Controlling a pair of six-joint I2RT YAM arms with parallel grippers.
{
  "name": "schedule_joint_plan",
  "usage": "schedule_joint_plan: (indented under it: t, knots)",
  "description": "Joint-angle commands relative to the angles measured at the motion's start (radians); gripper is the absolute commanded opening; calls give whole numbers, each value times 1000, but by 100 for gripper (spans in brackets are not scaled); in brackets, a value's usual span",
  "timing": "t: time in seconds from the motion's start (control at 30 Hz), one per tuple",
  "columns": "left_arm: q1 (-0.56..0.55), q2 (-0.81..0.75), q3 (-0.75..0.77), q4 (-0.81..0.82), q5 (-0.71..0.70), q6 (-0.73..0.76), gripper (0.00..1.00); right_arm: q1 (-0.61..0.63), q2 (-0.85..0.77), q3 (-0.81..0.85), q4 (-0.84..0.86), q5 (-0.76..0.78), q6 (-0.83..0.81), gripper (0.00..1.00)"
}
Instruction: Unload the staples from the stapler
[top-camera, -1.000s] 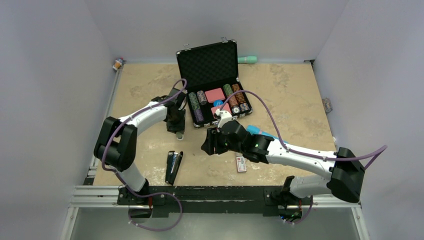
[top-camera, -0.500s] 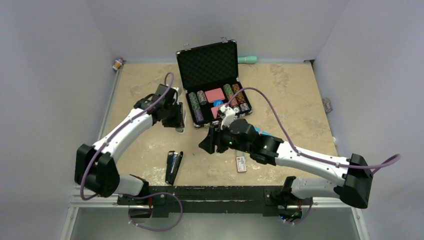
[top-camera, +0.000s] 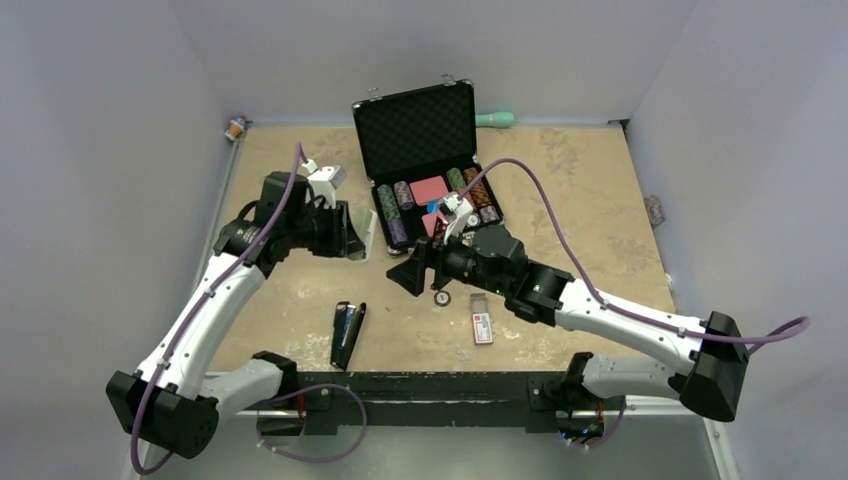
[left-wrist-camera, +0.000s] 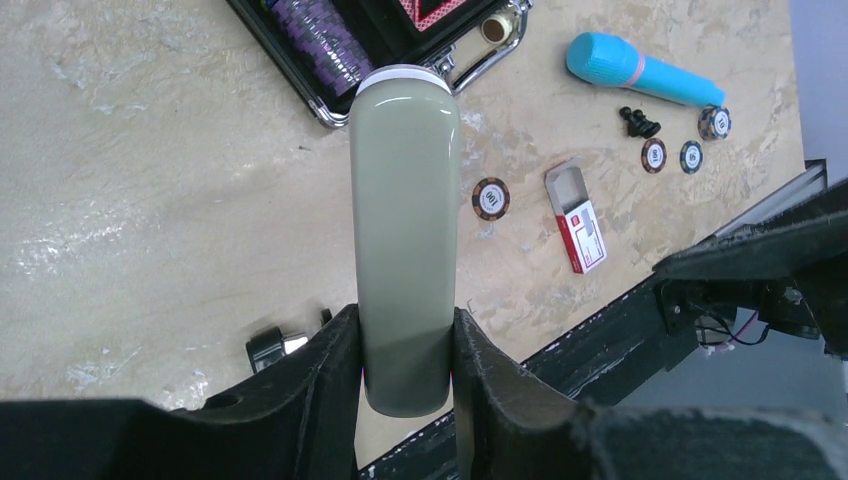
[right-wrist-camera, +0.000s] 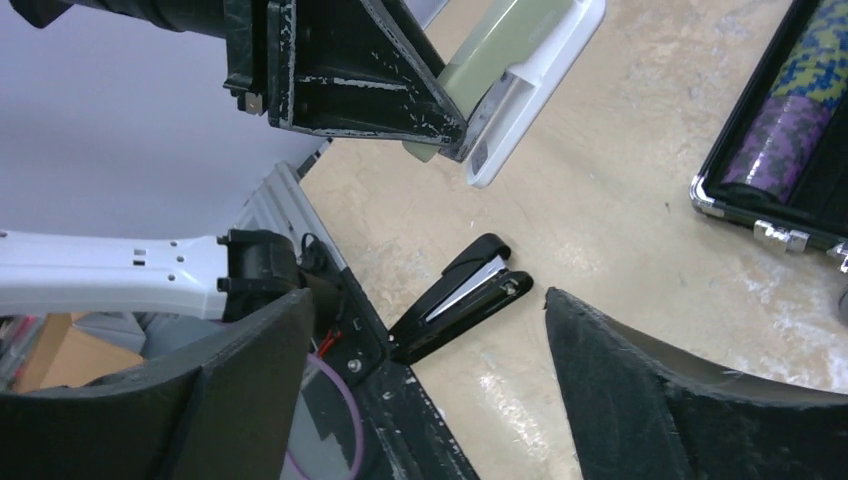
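My left gripper (left-wrist-camera: 405, 320) is shut on the rear of a grey-green stapler (left-wrist-camera: 404, 200) with a white base, held above the table's left side (top-camera: 360, 236). In the right wrist view this stapler (right-wrist-camera: 510, 50) slants out of the left gripper's black fingers (right-wrist-camera: 350, 80). The staples are hidden. A second, black stapler (top-camera: 347, 335) lies hinged open near the front edge, also seen in the right wrist view (right-wrist-camera: 460, 300). My right gripper (top-camera: 415, 272) hangs open and empty to the right of the held stapler, apart from it (right-wrist-camera: 425, 300).
An open black poker case (top-camera: 425, 170) with chip rows stands at the back centre. A loose chip (top-camera: 441, 298) and a red-and-white staple box (top-camera: 482, 327) lie under the right arm. A blue cylinder (left-wrist-camera: 640, 70) and more chips (left-wrist-camera: 654, 155) lie further right.
The left arm has swung out to the left and tipped the held stapler up. The right gripper has opened wider and risen; a chip now shows beneath it.
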Motion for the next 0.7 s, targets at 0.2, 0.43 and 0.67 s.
schedule_joint_plan:
  t: [0.2, 0.43, 0.67]
  knots:
    - [22, -83, -100, 142, 162, -55, 0, -58, -31, -26, 147, -206, -16, 98]
    - [22, -58, -141, 275, 407, -117, 0, -243, -148, -216, 399, -404, 43, 99]
    - [22, -98, -160, 399, 529, -182, 0, -357, -87, -307, 569, -562, 88, 99]
